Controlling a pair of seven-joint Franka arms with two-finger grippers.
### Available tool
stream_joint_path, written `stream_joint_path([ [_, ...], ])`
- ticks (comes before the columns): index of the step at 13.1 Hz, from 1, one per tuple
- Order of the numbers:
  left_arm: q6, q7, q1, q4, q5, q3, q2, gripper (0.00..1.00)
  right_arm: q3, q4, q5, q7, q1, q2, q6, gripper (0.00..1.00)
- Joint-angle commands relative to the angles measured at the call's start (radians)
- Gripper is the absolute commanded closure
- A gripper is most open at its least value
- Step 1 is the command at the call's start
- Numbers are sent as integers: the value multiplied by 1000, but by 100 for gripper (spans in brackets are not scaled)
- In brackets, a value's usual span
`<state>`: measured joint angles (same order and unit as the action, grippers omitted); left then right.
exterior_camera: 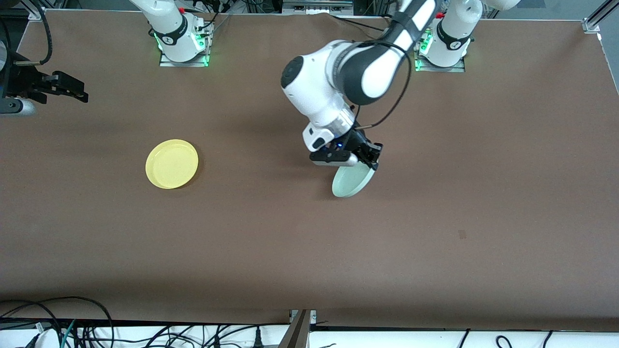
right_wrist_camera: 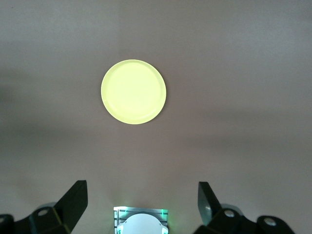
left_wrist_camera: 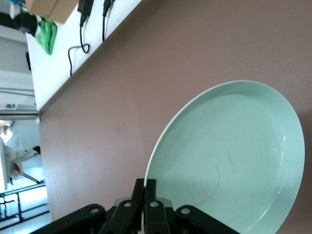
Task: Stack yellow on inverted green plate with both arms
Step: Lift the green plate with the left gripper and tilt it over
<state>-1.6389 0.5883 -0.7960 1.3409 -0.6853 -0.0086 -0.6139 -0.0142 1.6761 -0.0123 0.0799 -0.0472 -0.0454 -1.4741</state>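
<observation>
The pale green plate point(exterior_camera: 353, 181) is at the middle of the table, tilted steeply with one rim raised. My left gripper point(exterior_camera: 368, 162) is shut on that raised rim. In the left wrist view the fingertips point(left_wrist_camera: 146, 184) pinch the rim of the green plate point(left_wrist_camera: 229, 156), and its hollow side faces the camera. The yellow plate point(exterior_camera: 172, 164) lies flat, hollow side up, toward the right arm's end of the table. My right gripper point(exterior_camera: 72, 92) waits open and empty, high over that end. In the right wrist view the gripper point(right_wrist_camera: 141, 184) has the yellow plate point(right_wrist_camera: 133, 91) in sight below.
The brown table point(exterior_camera: 309, 251) has bare surface around both plates. A small dark mark point(exterior_camera: 462, 234) is nearer the front camera than the green plate. Cables point(exterior_camera: 72, 328) hang along the table's front edge. The right arm's base point(right_wrist_camera: 142, 222) shows in its wrist view.
</observation>
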Motion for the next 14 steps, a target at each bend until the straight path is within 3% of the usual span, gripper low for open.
stream_joint_path([
  [1, 98, -2, -78, -123, -136, 19, -107, 100, -3, -15, -9, 3, 0, 1, 17, 0],
  [5, 114, -4, -144, -125, -337, 19, -173, 100, -4, -15, -8, 3, 0, 1, 17, 0],
  [8, 114, -2, -222, -131, -425, 44, -253, 100, -16, -15, -8, 0, 0, 1, 15, 0],
  [11, 116, -7, -313, -161, -442, 131, -325, 100, -17, -15, -8, 0, 0, 1, 15, 0],
  [14, 116, -4, -338, -161, -442, 164, -339, 100, -17, -15, -8, 0, 0, 1, 15, 0],
])
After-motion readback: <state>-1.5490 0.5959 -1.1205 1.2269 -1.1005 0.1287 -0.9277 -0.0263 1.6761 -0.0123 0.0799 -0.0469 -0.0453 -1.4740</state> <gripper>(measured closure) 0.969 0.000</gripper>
